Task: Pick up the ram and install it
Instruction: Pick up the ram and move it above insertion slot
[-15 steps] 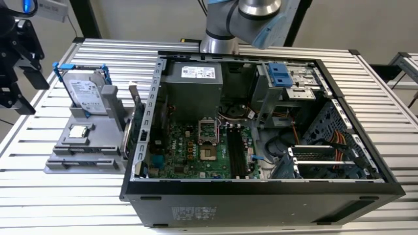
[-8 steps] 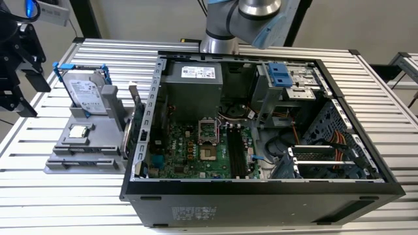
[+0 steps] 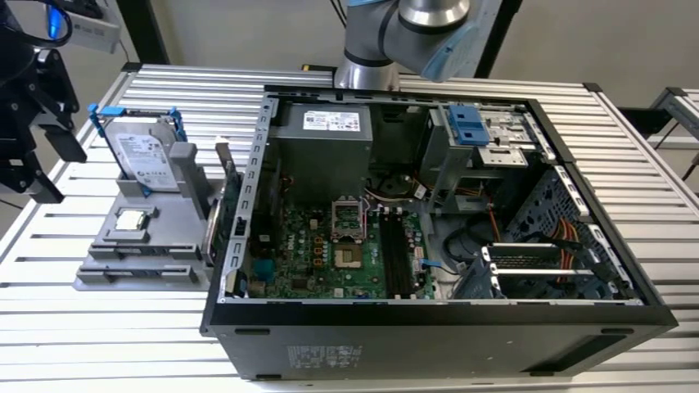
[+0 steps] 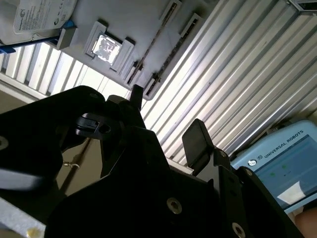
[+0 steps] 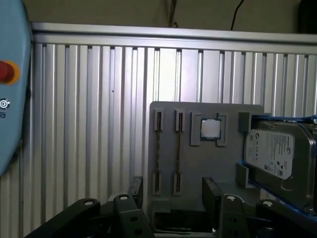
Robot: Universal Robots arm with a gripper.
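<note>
Gripper (image 5: 172,184) well clear of ram (image 5: 178,151)

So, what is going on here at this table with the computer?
A Universal Robots arm is working beside an open computer case on a slatted metal table. Its hand is open and empty and hangs near a grey holder tray. The tray holds two ram sticks standing on edge in slots, a processor chip and a hard drive. No ram has been picked up yet.
</note>
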